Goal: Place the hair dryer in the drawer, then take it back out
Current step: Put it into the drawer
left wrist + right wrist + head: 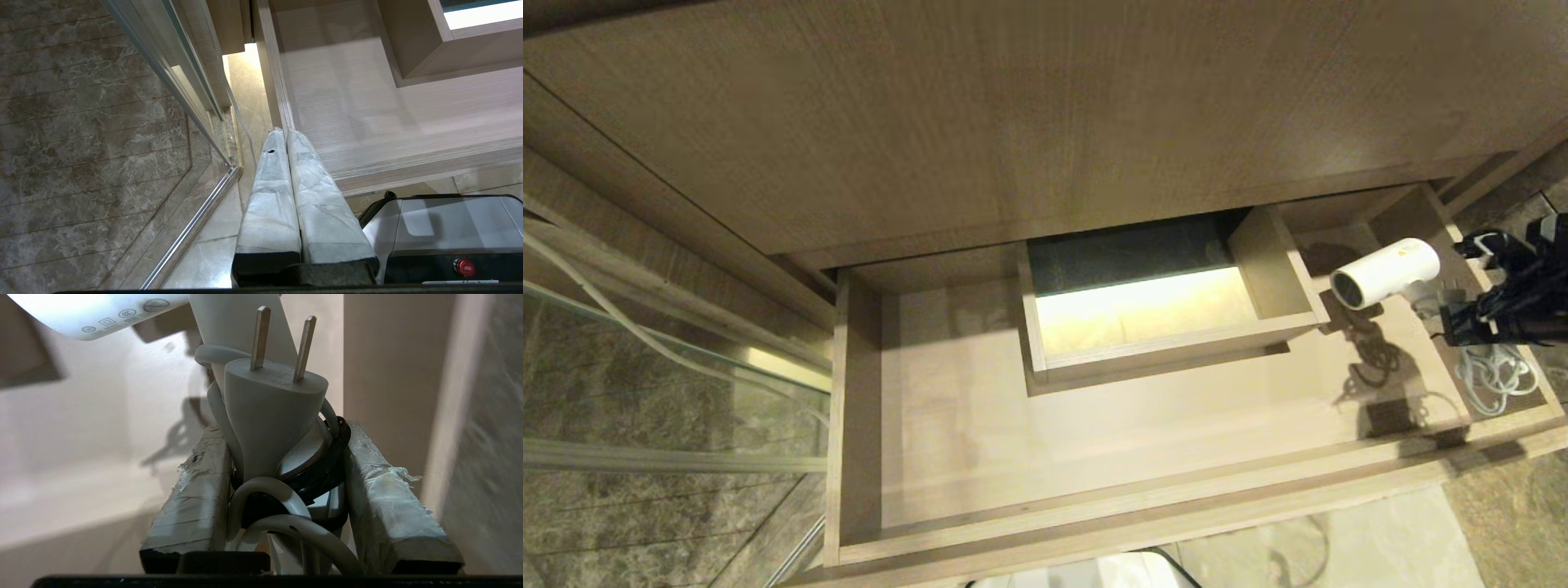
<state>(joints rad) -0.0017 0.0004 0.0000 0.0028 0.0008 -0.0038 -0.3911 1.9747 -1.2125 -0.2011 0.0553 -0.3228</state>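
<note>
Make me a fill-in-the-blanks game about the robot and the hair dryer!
1. The right gripper is clamped on the hair dryer's ____.
2. The drawer is pulled ____.
3. The left gripper's fingers are pressed ____.
4. The plug has ____ metal prongs.

Missing words: handle; open; together; two

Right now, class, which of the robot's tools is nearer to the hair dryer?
The right. The right tool grips the hair dryer by its handle over the drawer's right end; the left tool hangs shut off its left front corner.
</note>
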